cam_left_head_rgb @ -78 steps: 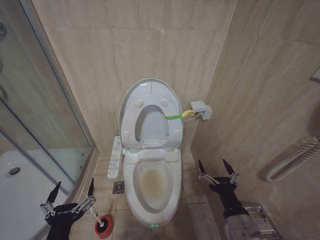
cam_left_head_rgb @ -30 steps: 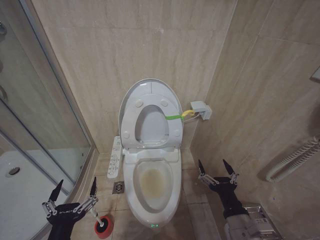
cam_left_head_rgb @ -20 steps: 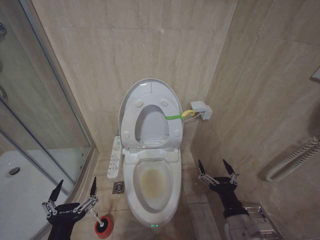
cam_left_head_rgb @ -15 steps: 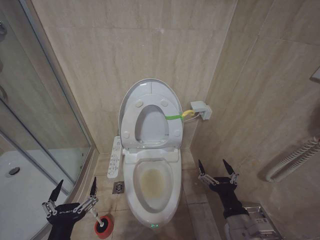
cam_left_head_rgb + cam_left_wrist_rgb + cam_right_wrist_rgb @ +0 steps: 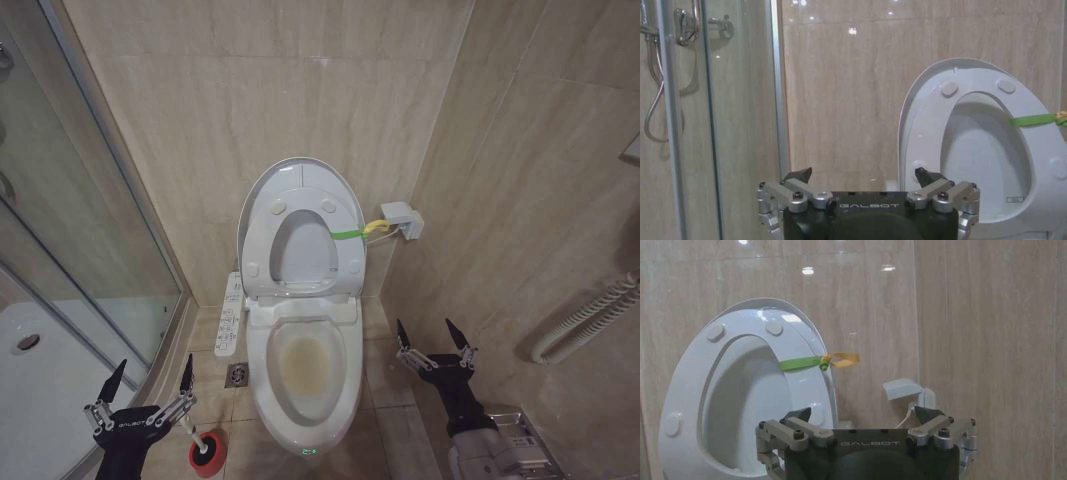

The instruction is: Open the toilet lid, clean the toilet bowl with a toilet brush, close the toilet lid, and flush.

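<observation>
Toilet lid (image 5: pixel 300 178) raised upright against the rear wall, seat (image 5: pixel 262 245) with green band (image 5: pixel 347 234) lifted against it; toilet bowl (image 5: pixel 345 385) exposed, its inside stained yellowish; toilet brush (image 5: pixel 193 434) standing in red holder (image 5: pixel 207 454) left of the bowl; left gripper (image 5: pixel 148 387) just above the brush, fingers spread wide, empty; right gripper (image 5: pixel 432 336) right of the bowl, likewise agape, holding nothing.
</observation>
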### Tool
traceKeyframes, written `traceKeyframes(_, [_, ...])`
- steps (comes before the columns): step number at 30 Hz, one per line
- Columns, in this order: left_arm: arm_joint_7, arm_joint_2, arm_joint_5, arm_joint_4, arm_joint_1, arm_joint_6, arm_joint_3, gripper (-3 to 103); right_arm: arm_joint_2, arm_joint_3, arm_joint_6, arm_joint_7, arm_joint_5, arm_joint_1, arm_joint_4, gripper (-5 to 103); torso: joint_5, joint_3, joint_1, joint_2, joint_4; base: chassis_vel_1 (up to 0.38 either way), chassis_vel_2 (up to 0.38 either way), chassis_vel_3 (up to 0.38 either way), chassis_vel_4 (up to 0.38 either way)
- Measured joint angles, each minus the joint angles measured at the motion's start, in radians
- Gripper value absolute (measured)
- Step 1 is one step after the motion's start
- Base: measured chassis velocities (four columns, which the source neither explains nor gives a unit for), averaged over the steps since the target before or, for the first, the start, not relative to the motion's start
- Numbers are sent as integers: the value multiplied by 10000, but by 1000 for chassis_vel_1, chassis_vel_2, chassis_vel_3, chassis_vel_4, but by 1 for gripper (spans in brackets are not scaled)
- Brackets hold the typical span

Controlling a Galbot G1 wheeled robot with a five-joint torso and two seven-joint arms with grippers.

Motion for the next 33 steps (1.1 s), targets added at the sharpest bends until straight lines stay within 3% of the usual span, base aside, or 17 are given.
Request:
traceKeyframes(21, [0,0,0,0,-1,0,0,100,2,-16,-45,-3,-3,77,-55,100,-2,0,0,1,-2,0,0,0,0])
traceKeyframes(33, [0,1,0,1,-1,0,0,100,90,-536,-1338,-9,-62,2229,-1511,100,1,1,1,-1,0,0,0,0,0])
